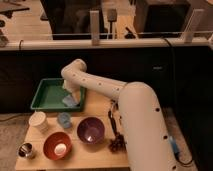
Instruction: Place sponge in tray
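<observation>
A: Where is the gripper (71,98) right now?

B: It is down at the near right corner of the green tray (46,95), at the end of the white arm (107,90) that reaches in from the right. The arm covers most of it, so I cannot tell whether it is open, closed or holding anything.

A: And the sponge (69,101)?

B: A pale blue patch sits right under the gripper, inside the tray's near right corner. It appears to rest on the tray floor, touching or just below the gripper.

A: What else is on the surface (102,149)?

B: The tray takes the far left corner. Toward the near edge there is a white cup (38,121) at the left, a small blue cup (64,119) just beside it, a purple bowl (91,130) near the middle, a red bowl (57,145) holding something pale, and a small metal cup (26,149) at the near left corner. A dark cluster (117,145) lies close to the arm's base.
</observation>
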